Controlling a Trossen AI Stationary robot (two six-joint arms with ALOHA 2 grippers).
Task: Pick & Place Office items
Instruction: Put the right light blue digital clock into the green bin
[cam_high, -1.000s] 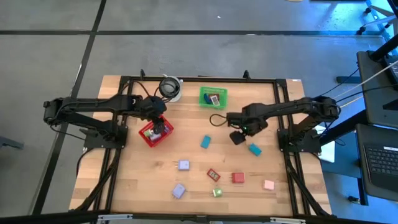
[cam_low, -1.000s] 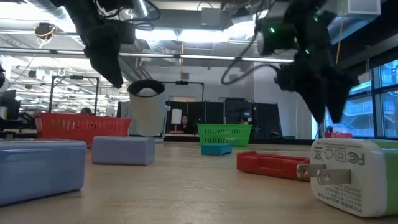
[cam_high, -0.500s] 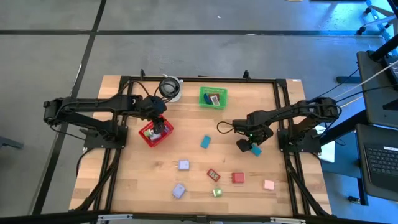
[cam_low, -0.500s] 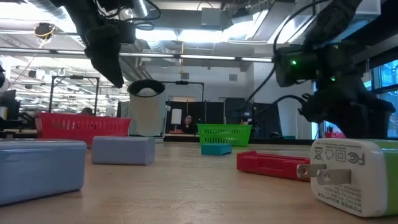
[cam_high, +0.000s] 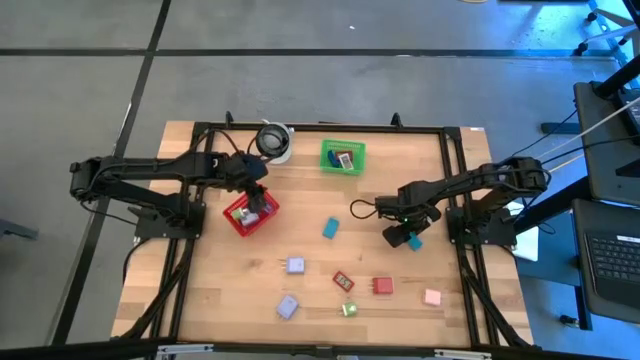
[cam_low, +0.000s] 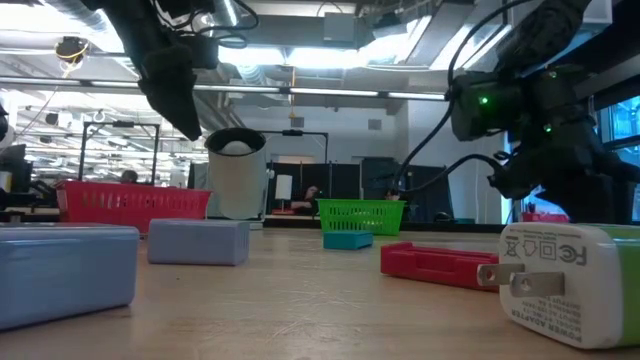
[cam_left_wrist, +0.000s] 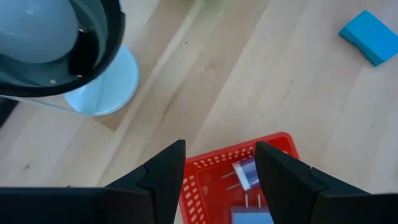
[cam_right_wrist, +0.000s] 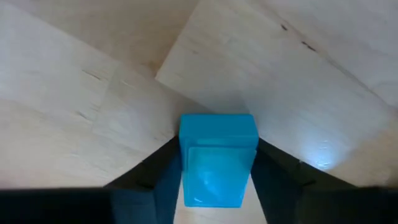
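My right gripper (cam_high: 398, 236) is low at the table's right side, shut on a teal-blue block (cam_right_wrist: 217, 167), which also shows in the high view (cam_high: 412, 241). My left gripper (cam_left_wrist: 221, 168) is open and empty above the red mesh basket (cam_high: 243, 214), which holds small lavender and white pieces (cam_left_wrist: 245, 177). Loose pieces lie flat on the table: teal (cam_high: 330, 228), two lavender (cam_high: 295, 265) (cam_high: 288, 307), two red (cam_high: 343, 281) (cam_high: 382, 286), pink (cam_high: 432, 297) and green (cam_high: 349, 309). The green basket (cam_high: 342, 155) holds a few pieces. My right gripper has the teal-blue block between its two fingers, one finger (cam_right_wrist: 163, 177) on each of two opposite sides (cam_right_wrist: 185, 163). The fingers come from above, pointing down. The block lies flat on the table.
A white cup with a black rim (cam_high: 272, 140) stands at the far edge beside the green basket. In the low view a white plug adapter (cam_low: 565, 285) stands close in front and hides my right gripper's fingertips. The black frame rails run along the table's sides.
My right gripper has moved toward the table's near right and gone down onto the teal-blue block, then stayed there. The block has not moved.
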